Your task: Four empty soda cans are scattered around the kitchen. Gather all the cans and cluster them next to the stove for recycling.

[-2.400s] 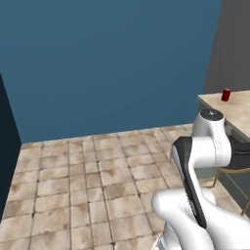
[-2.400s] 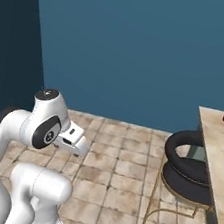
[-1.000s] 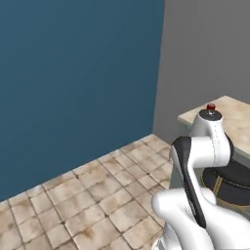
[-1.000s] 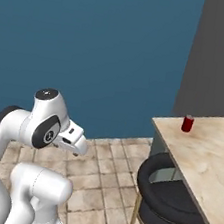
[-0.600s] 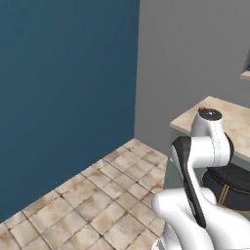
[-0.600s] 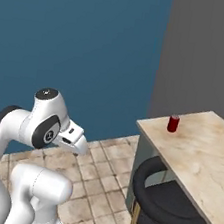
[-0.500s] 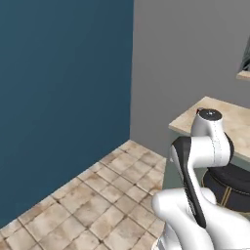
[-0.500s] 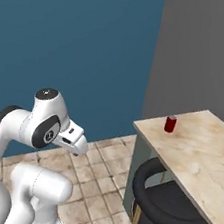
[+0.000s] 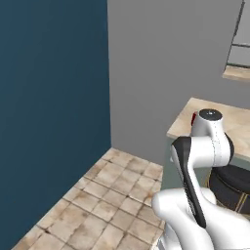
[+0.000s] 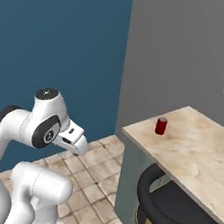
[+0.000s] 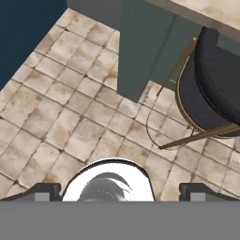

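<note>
One soda can (image 10: pixel 161 126), red with a silvery top, stands upright near the far corner of a beige marble counter (image 10: pixel 199 152). In the left base view a sliver of the red can (image 9: pixel 194 117) peeks out from behind my arm's upper joint. My gripper (image 11: pixel 121 191) is folded in close to the base, well short of the counter and lower than its top. It points down at the brown tiled floor (image 11: pixel 70 117). Its two dark fingertips (image 11: pixel 46 190) stand wide apart, open, with nothing between them. The stove is out of view.
A black round stool (image 10: pixel 170 213) on a thin gold frame is tucked under the counter, also seen as the stool (image 11: pixel 215 79) from the hand. The counter's grey-green side panel (image 11: pixel 140 51) faces me. A blue wall (image 10: pixel 59 36) meets a grey wall (image 10: pixel 184 43) behind.
The whole picture has swung as the base moves: the counter and can have slid left and come closer in both base views. My arm keeps its folded pose, the gripper still open.
</note>
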Robot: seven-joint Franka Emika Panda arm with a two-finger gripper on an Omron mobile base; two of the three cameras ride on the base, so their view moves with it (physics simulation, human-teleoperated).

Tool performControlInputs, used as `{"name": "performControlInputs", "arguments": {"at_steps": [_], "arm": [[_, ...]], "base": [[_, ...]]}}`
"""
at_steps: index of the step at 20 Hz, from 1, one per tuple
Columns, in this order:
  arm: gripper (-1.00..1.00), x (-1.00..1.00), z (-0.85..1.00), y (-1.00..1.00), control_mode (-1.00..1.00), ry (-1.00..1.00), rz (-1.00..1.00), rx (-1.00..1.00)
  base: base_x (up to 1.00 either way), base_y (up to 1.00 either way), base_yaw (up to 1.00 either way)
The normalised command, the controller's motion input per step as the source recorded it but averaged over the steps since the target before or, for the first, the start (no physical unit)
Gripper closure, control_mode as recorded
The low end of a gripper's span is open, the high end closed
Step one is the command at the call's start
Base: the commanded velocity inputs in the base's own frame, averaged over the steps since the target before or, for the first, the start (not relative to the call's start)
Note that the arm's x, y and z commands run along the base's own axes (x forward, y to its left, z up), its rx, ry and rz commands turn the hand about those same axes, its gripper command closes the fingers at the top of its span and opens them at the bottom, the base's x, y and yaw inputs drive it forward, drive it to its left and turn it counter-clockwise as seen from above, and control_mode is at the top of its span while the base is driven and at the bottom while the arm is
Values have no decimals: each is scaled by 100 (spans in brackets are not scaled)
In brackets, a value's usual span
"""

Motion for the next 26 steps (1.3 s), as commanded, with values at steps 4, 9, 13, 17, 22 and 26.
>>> {"name": "performControlInputs", "arguments": {"at_steps": [4, 9, 13, 17, 22, 26], "arm": [[-100, 0, 0, 0, 100, 0, 0, 0], [-100, 0, 0, 0, 100, 0, 0, 0], [-100, 0, 0, 0, 100, 0, 0, 0], [-100, 0, 0, 0, 100, 0, 0, 0], [-100, 0, 0, 0, 100, 0, 0, 0], [-100, 0, 0, 0, 100, 0, 0, 0]], "base": [[51, 39, -37], [50, 42, -32], [58, 32, -23], [61, 16, -21], [55, 14, -20], [44, 7, -21]]}}
